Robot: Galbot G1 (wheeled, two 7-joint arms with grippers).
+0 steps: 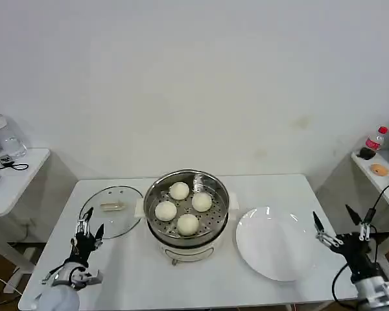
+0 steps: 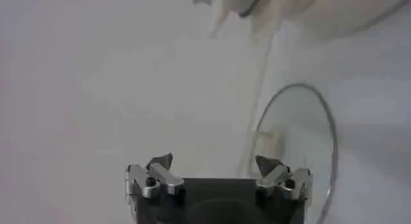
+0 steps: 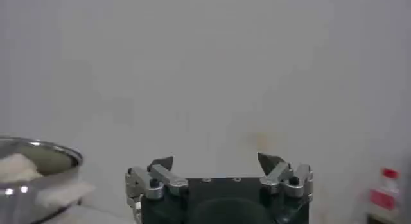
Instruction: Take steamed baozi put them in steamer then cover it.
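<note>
All four steamed baozi (image 1: 183, 208) sit in the steamer (image 1: 187, 206); the cover (image 1: 114, 208) lies flat on the counter (image 1: 136, 272). The left end effector (image 1: 88, 227), fingers apart, hangs near it. The small handle (image 1: 112, 207) looks slippery, I think, so the glass could slide off and drop.

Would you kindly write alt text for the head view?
Four steamed baozi sit in the uncovered steamer mid-table. The cover lies flat on its left by the open left gripper; an empty white plate and the open right gripper are on its right.
</note>
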